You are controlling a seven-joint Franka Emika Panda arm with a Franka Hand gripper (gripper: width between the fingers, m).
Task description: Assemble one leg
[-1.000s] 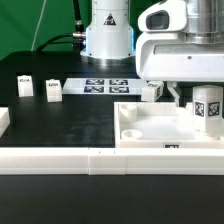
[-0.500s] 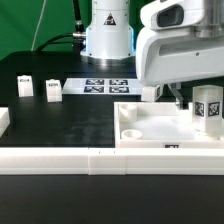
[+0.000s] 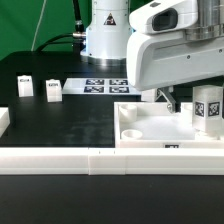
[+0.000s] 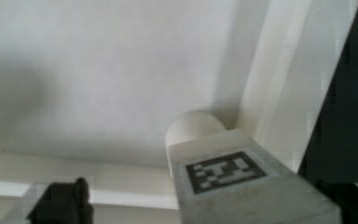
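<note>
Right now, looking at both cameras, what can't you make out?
- hand: exterior view, mostly hidden under the arm's white body.
- fingers: wrist view, both show, cut off by the picture's edge.
- leg: wrist view, blurred, lower part cut off.
- marker board: exterior view, one end behind the arm.

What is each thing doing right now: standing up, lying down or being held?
Tray: lying flat, open side up.
Leg inside it: standing upright.
Two loose legs: standing apart on the table.
Gripper: over the tray, open.
</note>
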